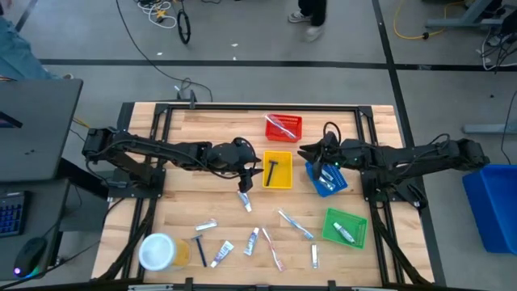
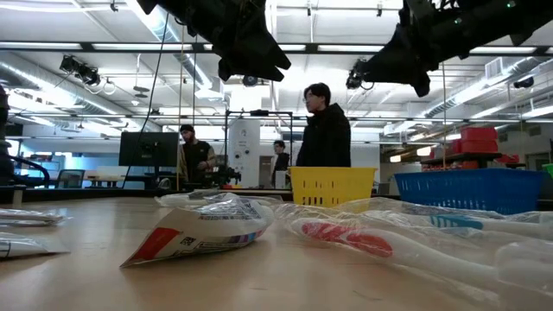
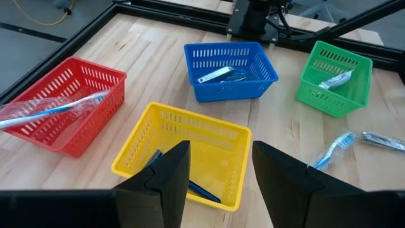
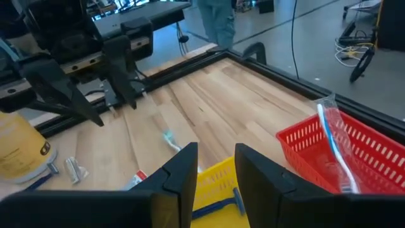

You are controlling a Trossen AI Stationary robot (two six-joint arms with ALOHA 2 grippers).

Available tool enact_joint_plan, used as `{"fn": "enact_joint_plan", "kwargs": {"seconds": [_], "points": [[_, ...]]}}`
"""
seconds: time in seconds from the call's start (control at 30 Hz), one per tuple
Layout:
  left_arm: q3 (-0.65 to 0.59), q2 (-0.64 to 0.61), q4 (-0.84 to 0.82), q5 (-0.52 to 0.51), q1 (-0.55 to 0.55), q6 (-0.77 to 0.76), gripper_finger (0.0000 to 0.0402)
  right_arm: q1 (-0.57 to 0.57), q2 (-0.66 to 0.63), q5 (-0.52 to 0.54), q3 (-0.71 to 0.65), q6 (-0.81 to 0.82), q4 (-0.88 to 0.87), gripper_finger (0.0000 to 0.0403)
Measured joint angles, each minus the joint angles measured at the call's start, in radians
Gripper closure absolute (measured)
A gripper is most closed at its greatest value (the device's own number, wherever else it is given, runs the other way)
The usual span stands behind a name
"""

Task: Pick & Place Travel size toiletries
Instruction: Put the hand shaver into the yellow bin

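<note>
Check the left gripper (image 1: pixel 252 171) first: you find it above the counter (image 1: pixel 218 129), just beside the yellow tray (image 1: pixel 279 170). In its wrist view the fingers (image 3: pixel 168 180) stand well apart with nothing between them. A black razor (image 1: pixel 273 170) lies inside the yellow tray.

Locate the right gripper (image 1: pixel 311 153) between the red tray (image 1: pixel 283 127) and the blue tray (image 1: pixel 326 178), raised off the counter. Its fingers (image 4: pixel 183 171) stand partly open, with a narrow gap, and they hold nothing.

Confirm the tray contents:
- Red tray: one wrapped toothbrush (image 3: pixel 54 109).
- Blue tray: a silvery packet (image 3: pixel 215 74); you cannot tell what lies beside it.
- Green tray (image 1: pixel 345 227): one small tube (image 1: pixel 343 234).

Note the loose toiletries on the counter nearer the front edge:
- one small tube (image 1: pixel 245 201) lies below the left gripper;
- a silvery packet (image 1: pixel 206 225), a second razor (image 1: pixel 199 247) and two more tubes (image 1: pixel 222 254) (image 1: pixel 252 241) lie in a row towards the front;
- two wrapped toothbrushes (image 1: pixel 296 224) (image 1: pixel 272 249) and one further small item (image 1: pixel 314 256) lie left of the green tray.

A round yellow tub with a white lid (image 1: pixel 160 251) stands at the front left corner, just beside the second razor.

In the low view, people (image 2: pixel 324 130) stand in the room beyond the counter.
</note>
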Motion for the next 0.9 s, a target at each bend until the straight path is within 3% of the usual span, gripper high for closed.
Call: {"fn": "enact_joint_plan", "kwargs": {"seconds": [0.33, 0.63, 0.9], "points": [[0.0, 0.0, -0.066, 0.229, -0.018, 0.03, 0.0221, -0.001, 0.056, 0.0, 0.0, -0.002, -0.012, 0.029], [0.0, 0.0, -0.087, 0.246, -0.155, 0.225, 0.0221, -0.002, 0.093, 0.0, 0.0, -0.067, 0.015, 0.0291], [0.0, 0.0, -0.214, 0.281, -0.202, 0.118, 0.0221, -0.002, 0.092, -0.001, 0.0, -0.108, 0.145, 0.0293]]}}
